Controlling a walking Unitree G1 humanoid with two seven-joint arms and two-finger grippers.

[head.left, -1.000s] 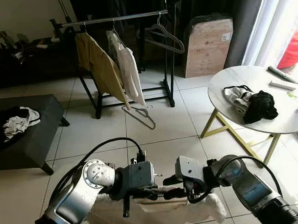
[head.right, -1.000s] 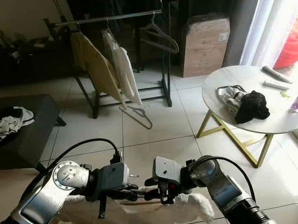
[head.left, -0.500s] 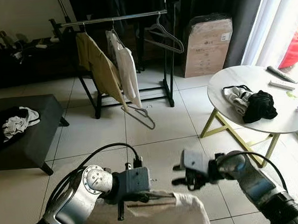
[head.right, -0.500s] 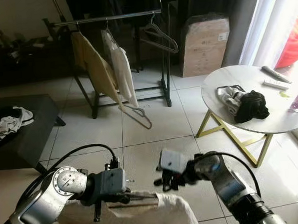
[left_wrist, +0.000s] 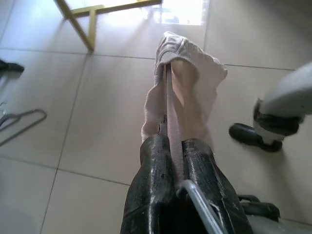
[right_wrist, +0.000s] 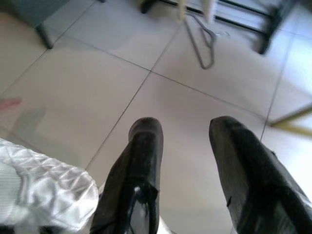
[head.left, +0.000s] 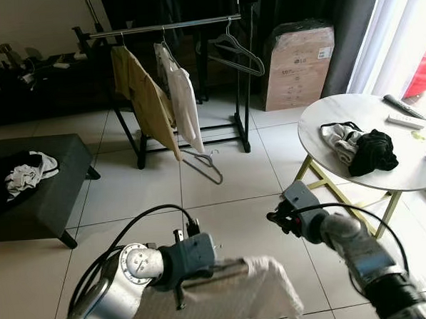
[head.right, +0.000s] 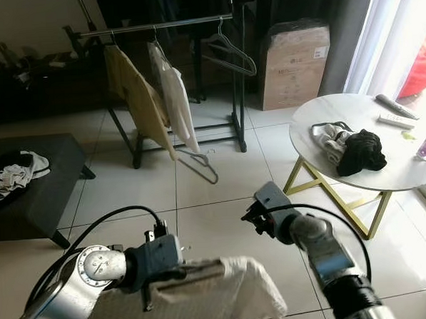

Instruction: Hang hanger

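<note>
Left wrist view: the left gripper (left_wrist: 171, 146) is pinching the hanger (left_wrist: 170, 105) bar, a cream garment (left_wrist: 187, 80) draped over it, low above the tiled floor (head.left: 228, 180).
The right gripper (right_wrist: 185, 141) is hovering with fingers spread, holding nothing, so one thin rigid bar in a single pinch is likely twisting under soft, limp cloth; the fabric risks sliding off. The metal rail (head.left: 170, 24), well apart, is carrying smooth-hanging shirts (head.left: 163, 90).

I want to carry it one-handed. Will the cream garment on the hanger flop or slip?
Probably floppy: the cream garment droops in folds from the left tool. Slipping seems unlikely, since the fingers pinch the hanger bar threaded through it. It looks light.
</note>
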